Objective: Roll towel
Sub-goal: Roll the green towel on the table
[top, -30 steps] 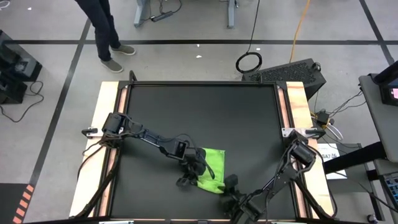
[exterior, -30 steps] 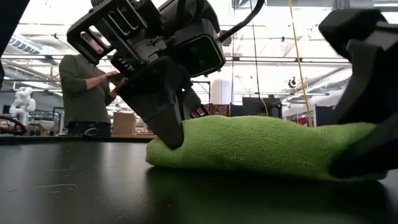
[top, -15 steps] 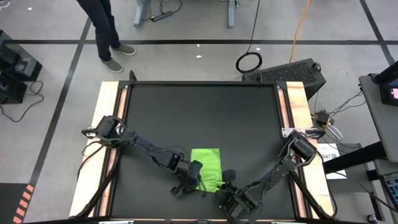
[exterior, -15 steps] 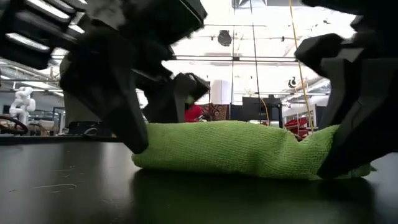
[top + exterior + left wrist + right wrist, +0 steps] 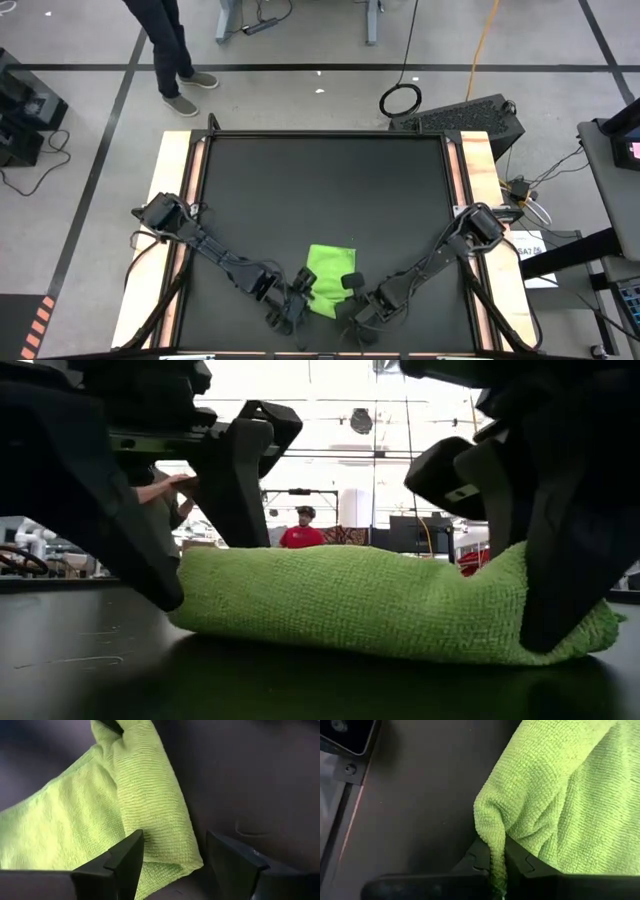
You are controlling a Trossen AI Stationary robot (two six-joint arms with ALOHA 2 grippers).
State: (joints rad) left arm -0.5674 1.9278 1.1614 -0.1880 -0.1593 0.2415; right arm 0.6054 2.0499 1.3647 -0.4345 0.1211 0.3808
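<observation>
The towel (image 5: 328, 279) lies folded into a low bundle at the near edge of the table (image 5: 320, 180), between the two pincers. The right gripper (image 5: 498, 870) is clamped tight on its corner; a pinch of cloth stands up between the fingers. The left gripper (image 5: 172, 855) stands wide, straddling the opposite folded edge without gripping. The cloth looks light, soft and limp, likely to sag and unfold, so it is best taken at corners or the fold's edge.
</observation>
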